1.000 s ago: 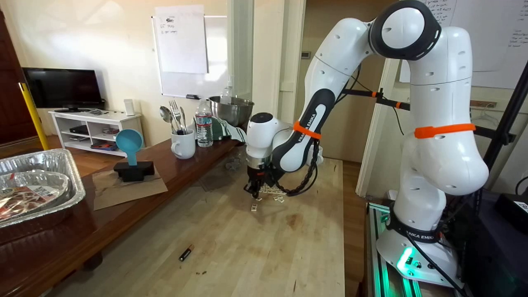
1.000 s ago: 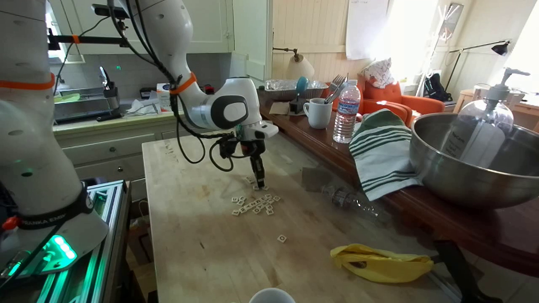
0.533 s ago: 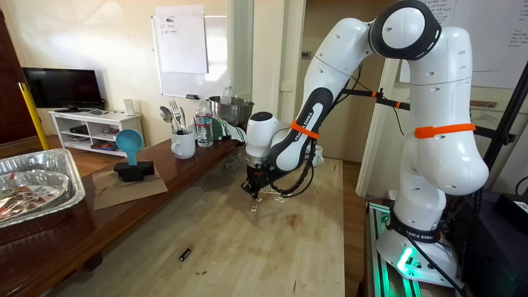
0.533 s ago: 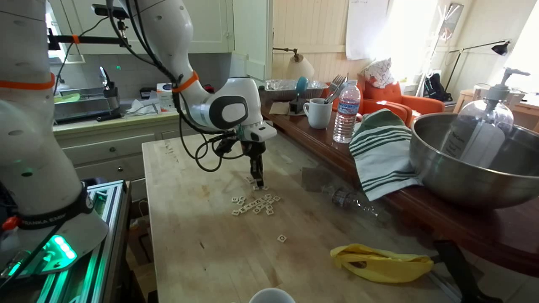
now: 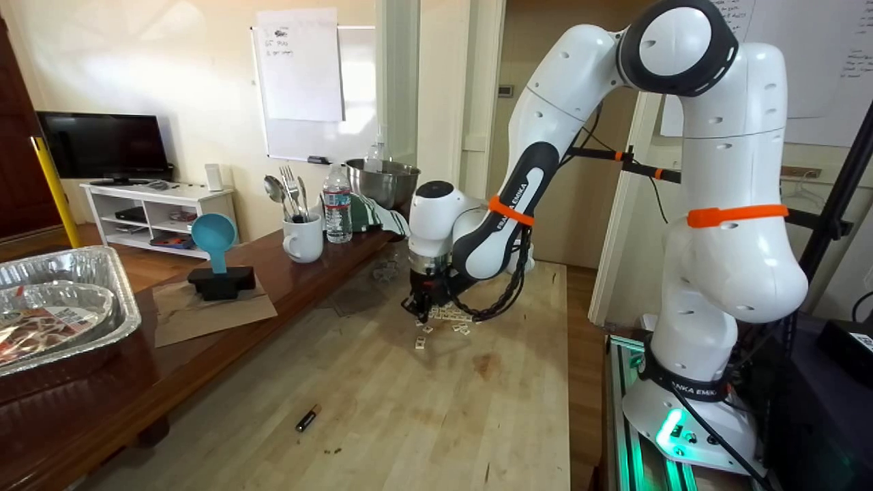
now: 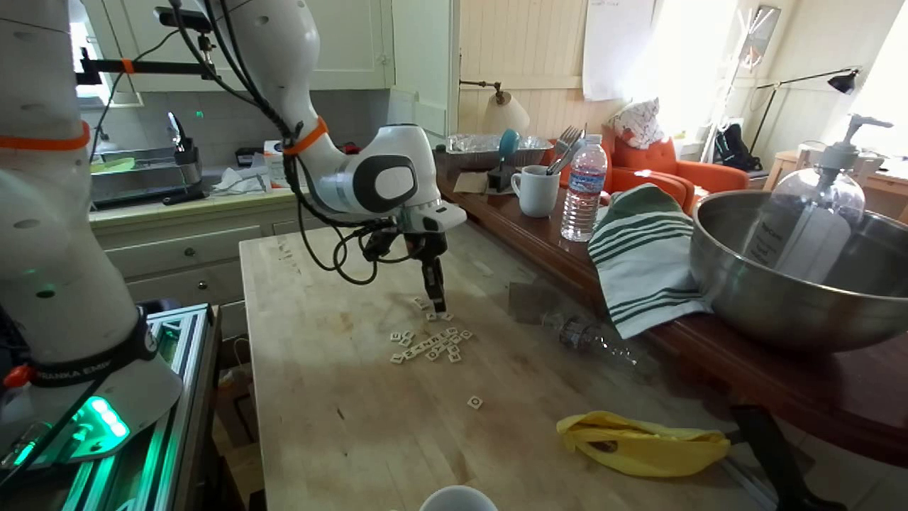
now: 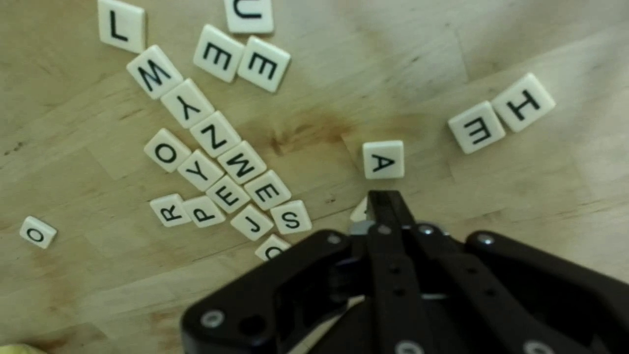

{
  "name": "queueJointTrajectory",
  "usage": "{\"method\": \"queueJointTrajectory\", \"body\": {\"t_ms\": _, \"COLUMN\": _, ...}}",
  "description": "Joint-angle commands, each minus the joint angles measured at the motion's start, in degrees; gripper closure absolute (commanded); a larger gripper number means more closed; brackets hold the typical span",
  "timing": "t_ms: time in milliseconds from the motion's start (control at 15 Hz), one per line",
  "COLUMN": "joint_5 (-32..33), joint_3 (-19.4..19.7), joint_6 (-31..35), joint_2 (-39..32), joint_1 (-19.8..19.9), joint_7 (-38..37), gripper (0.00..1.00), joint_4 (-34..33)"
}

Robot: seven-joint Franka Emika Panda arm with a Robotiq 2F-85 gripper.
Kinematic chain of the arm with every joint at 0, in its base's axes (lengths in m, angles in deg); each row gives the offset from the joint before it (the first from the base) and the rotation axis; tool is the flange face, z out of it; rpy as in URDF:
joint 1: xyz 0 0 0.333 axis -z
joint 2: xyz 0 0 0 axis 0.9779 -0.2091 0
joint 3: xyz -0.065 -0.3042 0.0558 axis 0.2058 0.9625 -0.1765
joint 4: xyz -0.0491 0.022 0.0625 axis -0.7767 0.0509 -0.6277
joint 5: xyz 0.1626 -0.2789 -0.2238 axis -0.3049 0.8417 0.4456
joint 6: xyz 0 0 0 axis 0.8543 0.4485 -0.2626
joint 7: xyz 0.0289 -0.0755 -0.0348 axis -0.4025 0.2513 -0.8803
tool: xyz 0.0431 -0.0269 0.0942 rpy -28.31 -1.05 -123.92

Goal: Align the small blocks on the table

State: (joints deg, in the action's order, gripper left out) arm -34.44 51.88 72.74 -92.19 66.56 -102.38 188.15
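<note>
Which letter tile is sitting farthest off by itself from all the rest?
The O tile at the far left of the wrist view. It lies well apart, while the other visible tiles each have a neighbour much closer.

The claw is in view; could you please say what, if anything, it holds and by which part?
Nothing: the claw is shut, and tile A lies apart from it.

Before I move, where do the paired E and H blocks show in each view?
In an exterior view: E-H blocks, the lowest pair, below the gripper.
In an exterior view: E-H blocks, the topmost pair, just left of the gripper.
In the wrist view: E-H blocks, at upper right; their letters are legible only here.
Landmark shared by all: the gripper; exterior matches rest on layout.
</note>
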Motion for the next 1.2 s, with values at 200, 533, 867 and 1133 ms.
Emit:
{"method": "queueJointTrajectory", "body": {"t_ms": 200, "joint_5": 8.6, "joint_3": -0.36, "joint_6": -1.08, "joint_2": 0.35, "joint_1": 0.32, "joint_7": 1.65, "gripper": 1.0, "joint_4": 0.63}}
{"method": "queueJointTrajectory", "body": {"t_ms": 533, "joint_5": 12.4, "joint_3": 0.5, "joint_6": -0.44, "joint_2": -0.3, "joint_1": -0.43, "joint_7": 3.56, "gripper": 1.0, "joint_4": 0.71}}
{"method": "queueJointTrajectory", "body": {"t_ms": 867, "joint_5": 14.75, "joint_3": 0.73, "joint_6": 2.25, "joint_2": -1.31, "joint_1": -0.17, "joint_7": 2.1, "gripper": 1.0, "joint_4": 0.72}}
{"method": "queueJointTrajectory", "body": {"t_ms": 1133, "joint_5": 12.46, "joint_3": 0.08, "joint_6": 3.07, "joint_2": -1.91, "joint_1": 0.26, "joint_7": 2.21, "gripper": 1.0, "joint_4": 0.73}}
